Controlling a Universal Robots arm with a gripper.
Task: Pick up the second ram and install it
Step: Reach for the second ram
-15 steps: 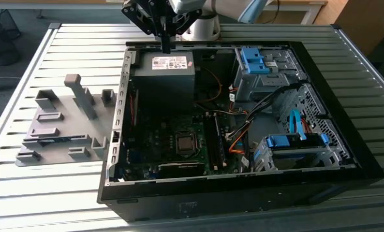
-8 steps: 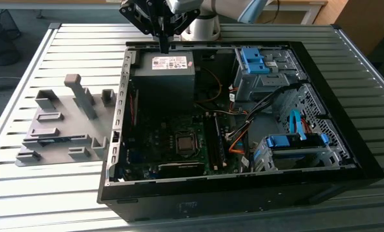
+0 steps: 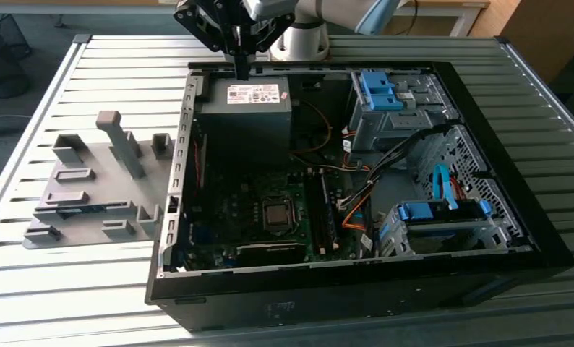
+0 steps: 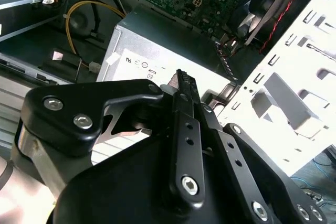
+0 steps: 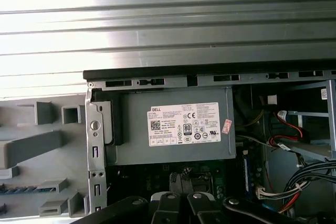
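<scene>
The second ram is a thin blue stick lying flat in a slot of the grey fixture plate, at the exterior view's left, outside the computer case. In the first wrist view the ram shows as a blue strip on the fixture. My gripper hangs at the case's far rim, above the power supply, well away from the ram. Its fingers are pressed together with nothing between them, as the gripper also appears in the first wrist view.
The open black computer case lies on a slatted metal table. Inside are the motherboard with long memory slots, orange and black cables, and blue-handled drive cages at the exterior view's right.
</scene>
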